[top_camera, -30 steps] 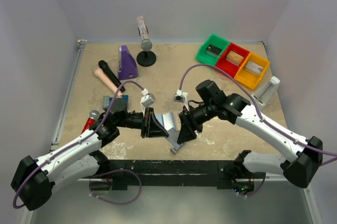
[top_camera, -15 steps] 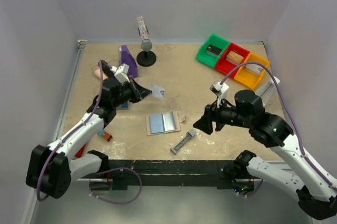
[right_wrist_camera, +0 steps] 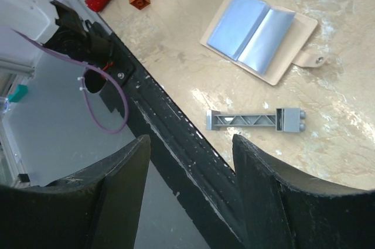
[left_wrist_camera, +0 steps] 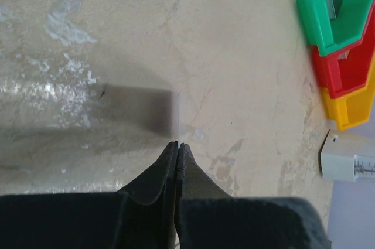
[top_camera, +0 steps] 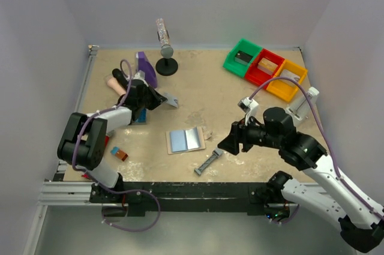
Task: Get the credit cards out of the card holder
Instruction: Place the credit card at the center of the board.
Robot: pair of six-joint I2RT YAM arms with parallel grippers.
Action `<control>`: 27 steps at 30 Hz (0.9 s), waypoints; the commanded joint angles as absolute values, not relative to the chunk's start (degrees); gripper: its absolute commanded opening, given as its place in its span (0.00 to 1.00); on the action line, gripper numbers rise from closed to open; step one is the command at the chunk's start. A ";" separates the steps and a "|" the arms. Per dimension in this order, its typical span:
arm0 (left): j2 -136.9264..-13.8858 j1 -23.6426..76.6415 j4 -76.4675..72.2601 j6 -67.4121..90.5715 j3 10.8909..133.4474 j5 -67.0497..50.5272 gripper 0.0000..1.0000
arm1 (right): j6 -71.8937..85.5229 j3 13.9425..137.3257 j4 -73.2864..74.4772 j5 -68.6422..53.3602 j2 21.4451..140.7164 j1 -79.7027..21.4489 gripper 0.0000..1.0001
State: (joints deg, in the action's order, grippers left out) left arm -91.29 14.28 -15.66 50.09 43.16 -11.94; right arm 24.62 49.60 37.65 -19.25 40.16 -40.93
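The left pincer (top_camera: 161, 99) was pressed together on a pale grey credit card (top_camera: 171, 102). It held the card over the far left part of the counter (top_camera: 210, 90), near a purple object (top_camera: 144, 70). In the left wrist view the card showed only as a thin edge between the closed fingers, and I could not tell if it touched the surface.

The card holder (top_camera: 185, 140) lay open and flat in the middle of the counter, with its two pale blue panels facing up. A narrow grey bar tool (top_camera: 209, 163) lay near its front right corner, not touching it.

The right pincer (top_camera: 228, 144) hung to the right of the card holder, with its fingers apart and holding nothing.
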 commanded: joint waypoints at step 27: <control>-103.10 8.17 -15.12 48.25 53.79 -18.90 0.32 | 23.47 50.54 34.98 -21.89 43.42 -41.22 0.63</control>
